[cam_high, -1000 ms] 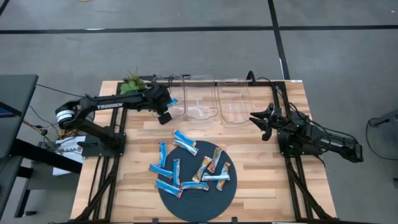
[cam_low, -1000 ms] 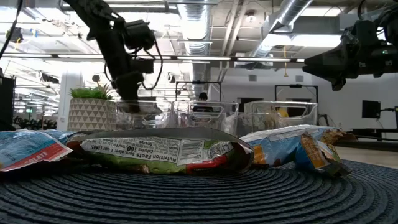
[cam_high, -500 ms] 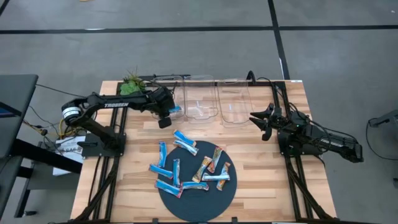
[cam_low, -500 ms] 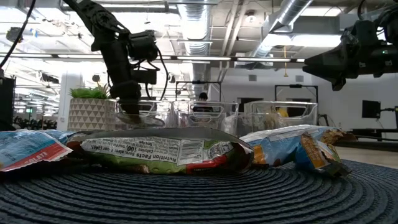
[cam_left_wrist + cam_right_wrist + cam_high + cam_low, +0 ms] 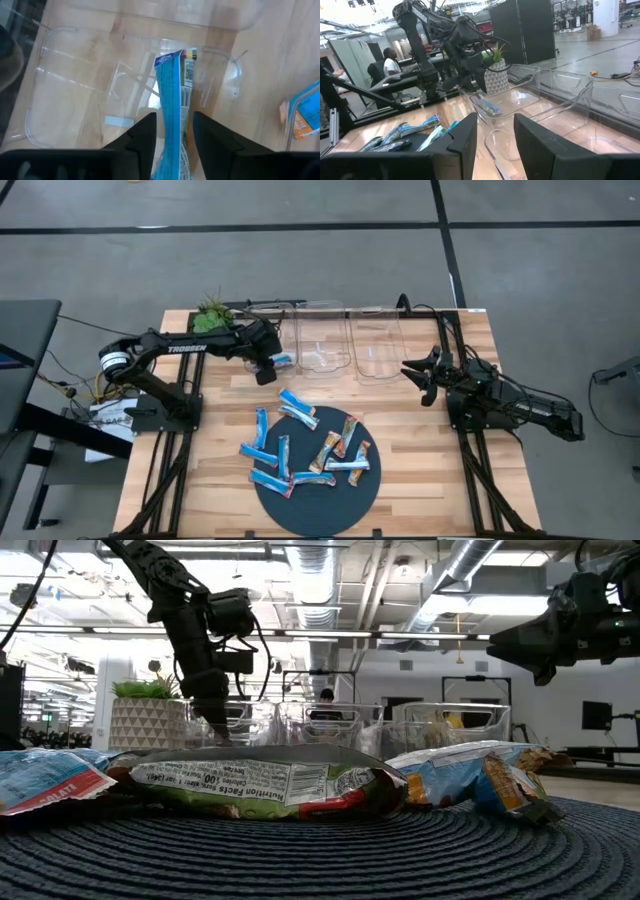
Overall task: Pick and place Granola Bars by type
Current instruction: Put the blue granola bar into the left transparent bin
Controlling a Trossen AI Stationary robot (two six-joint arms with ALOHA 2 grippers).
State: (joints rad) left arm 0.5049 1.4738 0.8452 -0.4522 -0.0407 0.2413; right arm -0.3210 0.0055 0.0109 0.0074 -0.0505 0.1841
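White lettering TROSSEN running along the left arm [image 5: 190,348], small upside-down print including "100 Calories" showing on the green-and-white bar wrapper [image 5: 262,783] lying on the mat, fine print on the other wrappers staying unreadable

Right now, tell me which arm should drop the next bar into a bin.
Left. Its hand has let go of a blue bar in the leftmost clear bin; the right hand waits empty beside the rightmost bin.

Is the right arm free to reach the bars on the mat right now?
Probably yes. The right gripper hangs open and empty beside the clear bins; the granola bars lie uncovered on the dark mat, and the left gripper is off at the bins.
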